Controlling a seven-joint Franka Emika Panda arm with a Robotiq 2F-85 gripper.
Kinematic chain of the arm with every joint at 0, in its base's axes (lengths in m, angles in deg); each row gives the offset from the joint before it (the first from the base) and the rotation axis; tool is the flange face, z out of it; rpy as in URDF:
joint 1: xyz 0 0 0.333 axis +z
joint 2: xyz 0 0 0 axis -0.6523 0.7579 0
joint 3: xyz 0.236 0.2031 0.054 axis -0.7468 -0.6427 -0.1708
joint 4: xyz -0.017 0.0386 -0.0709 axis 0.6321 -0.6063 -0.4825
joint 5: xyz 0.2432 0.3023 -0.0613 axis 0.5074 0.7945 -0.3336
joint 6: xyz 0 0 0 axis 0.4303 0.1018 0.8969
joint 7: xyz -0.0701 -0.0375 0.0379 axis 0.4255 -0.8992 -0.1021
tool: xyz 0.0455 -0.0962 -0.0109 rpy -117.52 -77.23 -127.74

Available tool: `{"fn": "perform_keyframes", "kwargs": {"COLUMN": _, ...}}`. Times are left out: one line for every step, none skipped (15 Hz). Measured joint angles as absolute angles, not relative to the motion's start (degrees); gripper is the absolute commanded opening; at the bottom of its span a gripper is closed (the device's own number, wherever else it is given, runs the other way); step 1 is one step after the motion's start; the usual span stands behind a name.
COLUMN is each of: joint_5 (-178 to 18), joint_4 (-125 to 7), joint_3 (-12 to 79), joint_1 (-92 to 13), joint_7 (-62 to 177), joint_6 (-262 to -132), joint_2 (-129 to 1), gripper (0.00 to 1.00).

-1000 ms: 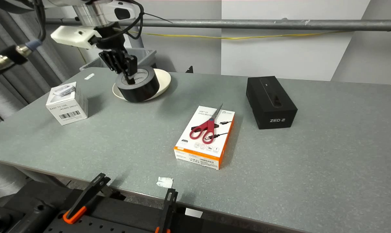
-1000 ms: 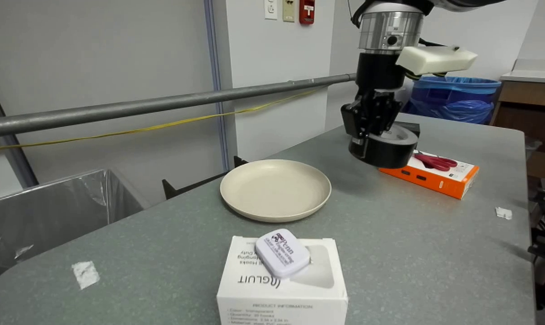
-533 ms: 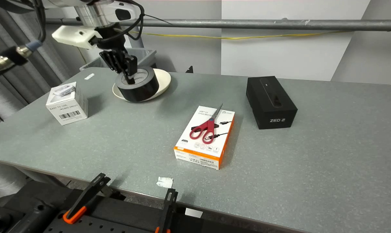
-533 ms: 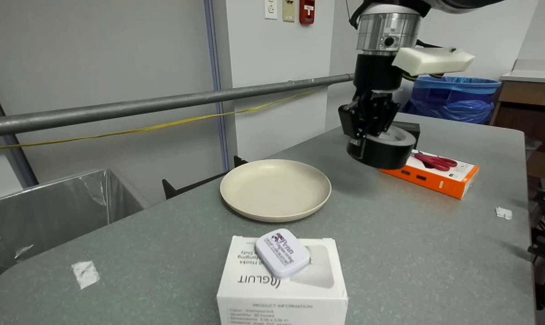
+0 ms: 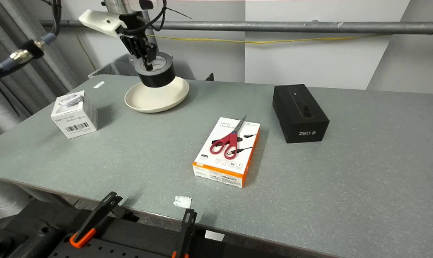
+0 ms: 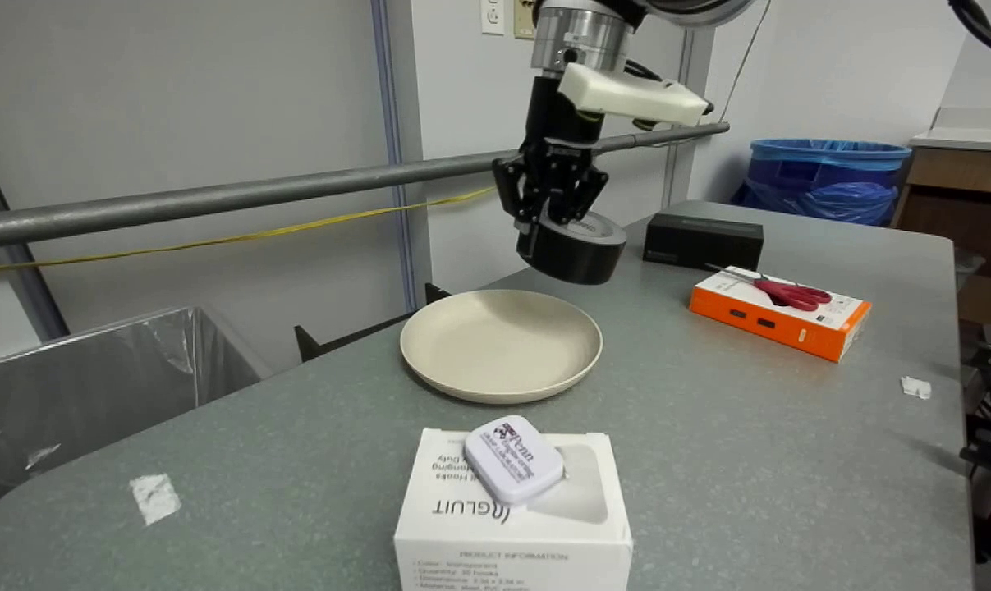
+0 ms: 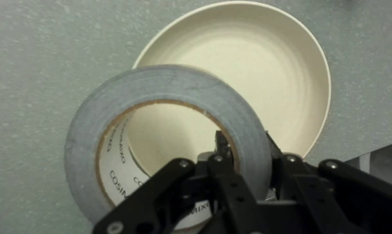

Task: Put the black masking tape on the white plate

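The black masking tape is a ring with a black outer side and a grey face. My gripper is shut across one side of the ring, with one finger in the hole and one outside. The tape hangs in the air, slightly tilted, also in an exterior view. The white plate lies bare on the table, lower than the tape. In the wrist view the ring overlaps the near left part of the plate. In an exterior view the tape covers the plate's far rim.
A white box with a small white tin stands near the plate. Red scissors lie on a white and orange box. A black box stands farther along. A metal pipe runs behind the table. A lined bin stands beside it.
The gripper has carried the tape across toward the plate, still holding it. Nothing on the table has moved.
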State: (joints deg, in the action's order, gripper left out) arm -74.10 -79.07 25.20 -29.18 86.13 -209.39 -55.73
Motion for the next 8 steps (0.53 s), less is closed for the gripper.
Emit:
{"fn": "perform_keyframes", "kwargs": {"joint_5": -73.4, "joint_4": -76.1, "joint_3": 24.9, "joint_1": -29.1, "joint_7": 86.1, "joint_6": -208.8, "joint_2": -53.3, "gripper": 0.07}}
{"fn": "perform_keyframes", "kwargs": {"joint_5": -73.0, "joint_4": -73.0, "joint_3": 24.7, "joint_1": -28.9, "joint_7": 86.1, "joint_6": -208.1, "joint_2": -50.7, "gripper": 0.07}}
{"fn": "perform_keyframes", "kwargs": {"joint_5": -72.6, "joint_4": -70.1, "joint_3": 24.6, "joint_1": -28.7, "joint_7": 86.1, "joint_6": -207.2, "joint_2": -48.3, "gripper": 0.07}}
{"fn": "perform_keyframes", "kwargs": {"joint_5": -72.4, "joint_4": -67.6, "joint_3": 24.6, "joint_1": -28.5, "joint_7": 86.1, "joint_6": -206.2, "joint_2": -46.2, "gripper": 0.07}}
{"fn": "perform_keyframes", "kwargs": {"joint_5": -72.2, "joint_4": -65.3, "joint_3": 24.6, "joint_1": -28.4, "joint_7": 86.1, "joint_6": -205.2, "joint_2": -44.3, "gripper": 0.07}}
{"fn": "perform_keyframes", "kwargs": {"joint_5": -72.1, "joint_4": -63.3, "joint_3": 24.6, "joint_1": -28.3, "joint_7": 86.1, "joint_6": -204.2, "joint_2": -42.6, "gripper": 0.07}}
{"fn": "perform_keyframes", "kwargs": {"joint_5": -72.1, "joint_4": -61.3, "joint_3": 24.6, "joint_1": -28.3, "joint_7": 86.1, "joint_6": -203.3, "joint_2": -40.9, "gripper": 0.07}}
{"fn": "perform_keyframes", "kwargs": {"joint_5": -72.1, "joint_4": -59.6, "joint_3": 24.6, "joint_1": -28.2, "joint_7": 86.1, "joint_6": -202.4, "joint_2": -39.4, "gripper": 0.07}}
